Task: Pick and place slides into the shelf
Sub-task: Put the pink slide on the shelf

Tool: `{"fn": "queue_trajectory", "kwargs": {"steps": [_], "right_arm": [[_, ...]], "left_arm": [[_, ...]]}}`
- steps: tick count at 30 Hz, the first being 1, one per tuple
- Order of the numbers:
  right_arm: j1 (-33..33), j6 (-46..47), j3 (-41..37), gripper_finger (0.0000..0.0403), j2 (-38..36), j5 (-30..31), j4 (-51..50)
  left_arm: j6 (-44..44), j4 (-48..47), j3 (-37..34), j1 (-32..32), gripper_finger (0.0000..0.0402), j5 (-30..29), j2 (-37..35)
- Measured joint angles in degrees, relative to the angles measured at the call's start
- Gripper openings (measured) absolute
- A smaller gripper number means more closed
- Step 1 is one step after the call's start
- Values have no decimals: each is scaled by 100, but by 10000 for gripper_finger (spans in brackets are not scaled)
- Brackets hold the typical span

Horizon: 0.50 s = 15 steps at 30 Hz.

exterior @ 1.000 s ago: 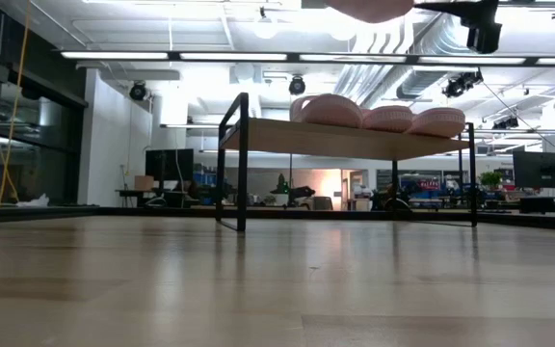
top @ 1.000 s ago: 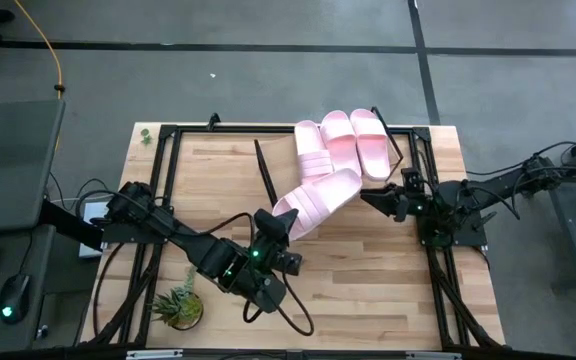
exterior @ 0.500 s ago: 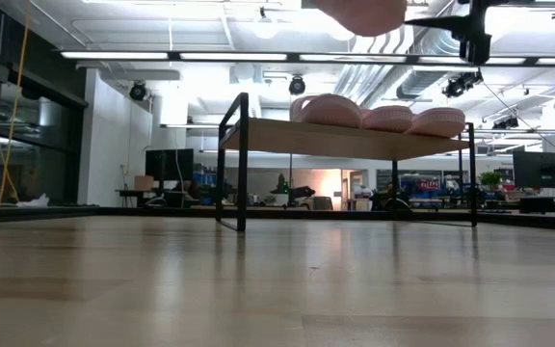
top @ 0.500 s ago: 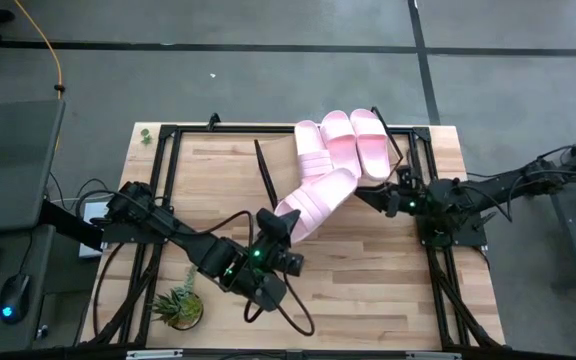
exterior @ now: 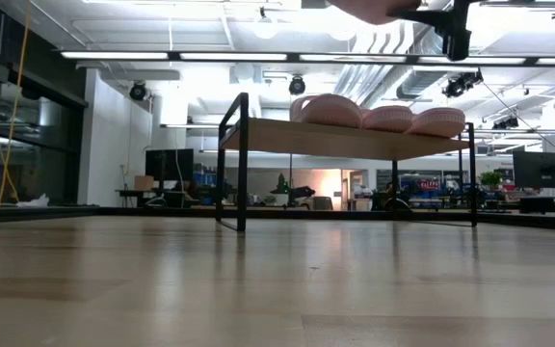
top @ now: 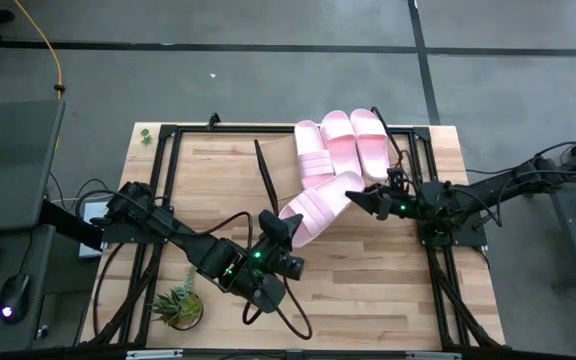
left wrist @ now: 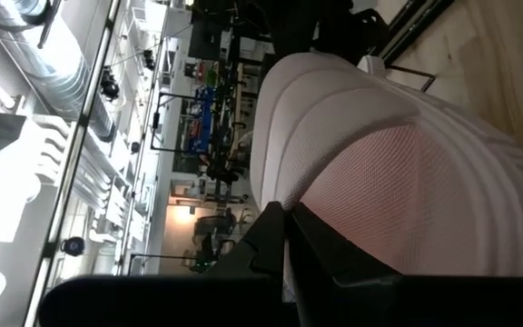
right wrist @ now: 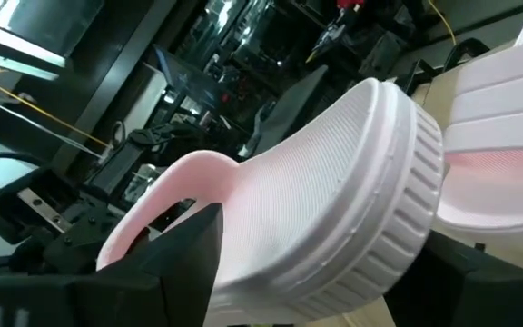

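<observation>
Above the table's middle, the left gripper (top: pixel 280 226) is clamped on the toe end of a pink slide sandal (top: pixel 318 204), held in the air. The right gripper (top: pixel 360 198) stands with fingers spread at the sandal's heel end. Three matching slides (top: pixel 340 143) lie side by side on the slanted shelf (exterior: pixel 355 139).

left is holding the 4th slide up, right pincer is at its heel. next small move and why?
Probably close the right pincer on the free end of the raised slide. Its fingers stand open around that end, while the left pincer is shut on the other end. Three slides already sit on the shelf, so a second grip would likely steady this one for placing.
</observation>
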Motion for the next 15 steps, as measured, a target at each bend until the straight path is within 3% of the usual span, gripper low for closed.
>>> {"fn": "queue_trajectory", "kwargs": {"steps": [5,15], "right_arm": [[0,-19,0,211,0,-17,-79],[-297,-224,0,41,-9,-306,-39]], "left_arm": [[4,0,0,2,0,0,0],[2,-17,0,0,5,13,0]]}}
